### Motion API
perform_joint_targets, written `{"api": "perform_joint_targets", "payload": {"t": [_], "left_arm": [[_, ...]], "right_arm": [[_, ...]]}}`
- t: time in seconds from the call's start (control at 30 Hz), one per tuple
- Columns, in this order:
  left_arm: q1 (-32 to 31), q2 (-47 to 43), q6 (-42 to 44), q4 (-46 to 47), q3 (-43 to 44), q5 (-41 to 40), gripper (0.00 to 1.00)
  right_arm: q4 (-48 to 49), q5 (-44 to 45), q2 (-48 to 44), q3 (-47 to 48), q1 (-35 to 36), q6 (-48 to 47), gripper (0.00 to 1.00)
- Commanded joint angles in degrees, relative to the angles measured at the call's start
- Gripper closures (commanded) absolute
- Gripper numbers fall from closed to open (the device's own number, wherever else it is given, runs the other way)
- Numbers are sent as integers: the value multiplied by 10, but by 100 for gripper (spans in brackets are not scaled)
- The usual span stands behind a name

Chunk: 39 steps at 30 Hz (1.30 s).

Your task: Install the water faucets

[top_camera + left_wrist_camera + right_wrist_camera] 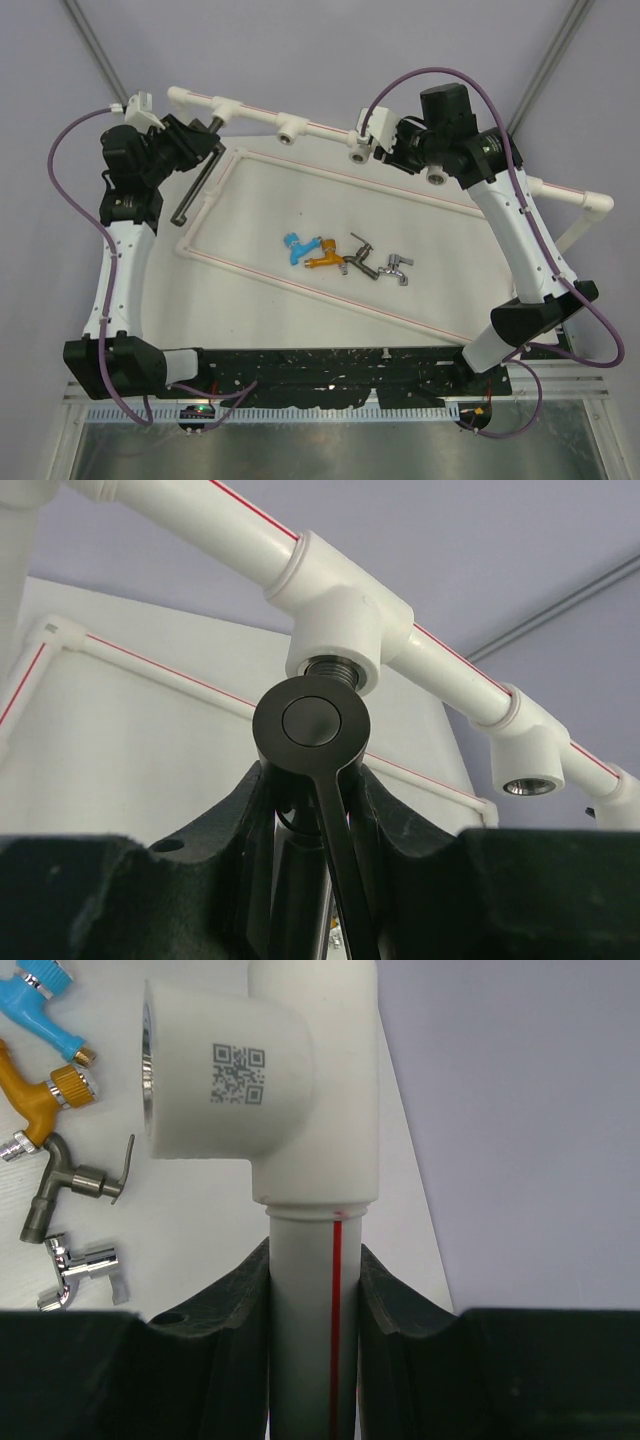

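- White pipe frame (250, 112) runs along the far side in the overhead view. The left gripper (207, 150) is clamped on the large dark-grey faucet (195, 190), whose long straight arm slopes from the jaws back toward the arm bases.
- Overhead again, the right gripper (372, 140) is closed around the frame's top pipe, well apart from the left jaws.
- On the table (440, 250), between the two grippers and nearer the bases, four small taps lie in a tight row. From the left jaws' side to the right jaws' side they are the blue faucet (293, 246), orange faucet (325, 257), dark metal faucet (358, 255) and chrome faucet (396, 268). No jaw touches them.
- Left wrist view: both jaws press on the dark-grey faucet just below its round cap (312, 720). Straight ahead of the fingertips, its threaded end meets the mouth of a tee socket (335, 630). How deep it sits I cannot tell.
- A second socket (527, 780) hangs off to the right of the right jaw, along the same pipe.
- Right wrist view: the jaws grip the red-striped pipe squarely between them.
- Just past the fingertips sits a tee fitting bearing a QR label (238, 1075).
- Left of the left jaw lie the small faucets, blue farthest out, then orange, dark metal, and chrome closest to the jaw.
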Motion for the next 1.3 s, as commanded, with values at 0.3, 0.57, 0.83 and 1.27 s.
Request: {"api": "perform_joint_targets", "payload": {"t": [0.3, 0.57, 0.83, 1.27], "left_arm": [[-43, -23, 273, 83, -41, -63, 100], [-81, -36, 360, 139, -84, -101, 100], [-104, -35, 453, 134, -84, -137, 100], [-190, -34, 700, 211, -158, -270, 100]], "right_arm": [[-44, -81, -34, -9, 8, -14, 95], [-40, -87, -40, -14, 8, -14, 95], [-38, -87, -46, -19, 10, -15, 95], [-31, -91, -53, -23, 12, -17, 95]]}}
